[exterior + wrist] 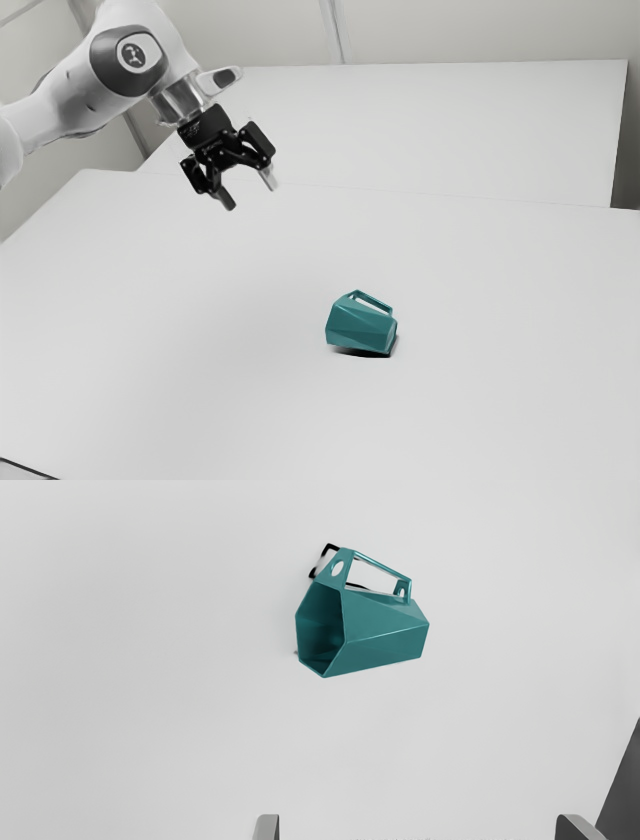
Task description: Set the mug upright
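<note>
The mug (382, 640) is the reference item for all positions. It is teal and faceted, and lies on its side on the white table (200, 350); it is not upright. The open mouth (321, 630) is visible in the wrist view, with the darker inner walls exposed. The body tapers from the mouth to the narrower base end. The handle (382, 567) is an angular loop along one side of the mug, with a round hole in the web at each end. In the wrist view, the handle is on the side of the mug facing away from the fingertips. A dark shadow (327, 546) falls on the table beside the handle.

The gripper (250, 196) is above the table and well apart from the mug, toward the exterior view's left of it. Its two fingers (269, 827) stand widely spaced, hold nothing and touch no part of the mug. The arm (85, 92) extends from the exterior view's upper left and ends short of the mug. A second white surface (400, 120) is located beyond the mug in the exterior view. A thin dark line (28, 468) runs well apart from the mug, at the exterior view's lower left corner.
</note>
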Tool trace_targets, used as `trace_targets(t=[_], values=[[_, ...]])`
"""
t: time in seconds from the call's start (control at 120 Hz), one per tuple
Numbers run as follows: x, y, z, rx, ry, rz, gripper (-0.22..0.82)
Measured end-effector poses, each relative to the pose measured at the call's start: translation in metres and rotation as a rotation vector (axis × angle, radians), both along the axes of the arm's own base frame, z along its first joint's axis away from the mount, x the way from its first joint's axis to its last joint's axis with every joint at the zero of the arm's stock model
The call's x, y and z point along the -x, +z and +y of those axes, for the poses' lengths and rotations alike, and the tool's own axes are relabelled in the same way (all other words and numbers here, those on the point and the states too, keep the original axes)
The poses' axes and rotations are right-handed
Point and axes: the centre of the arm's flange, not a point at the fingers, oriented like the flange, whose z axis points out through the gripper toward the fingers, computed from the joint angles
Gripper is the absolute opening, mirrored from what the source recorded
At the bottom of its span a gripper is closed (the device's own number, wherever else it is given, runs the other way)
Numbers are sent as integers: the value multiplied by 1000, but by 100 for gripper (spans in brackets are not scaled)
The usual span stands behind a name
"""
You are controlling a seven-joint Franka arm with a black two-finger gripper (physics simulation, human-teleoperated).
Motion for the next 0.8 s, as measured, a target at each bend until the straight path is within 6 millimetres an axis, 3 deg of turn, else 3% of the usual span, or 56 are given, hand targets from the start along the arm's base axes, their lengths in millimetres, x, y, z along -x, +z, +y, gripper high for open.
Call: trace_targets(t=[0.317, 0.508, 0.708, 0.8], values=[[12, -100, -38, 243, -28, -43, 60], [20, -146, -70, 355, -52, -95, 60], [14, -174, -44, 418, -18, -163, 60], [13, -184, -42, 432, -32, -184, 60]])
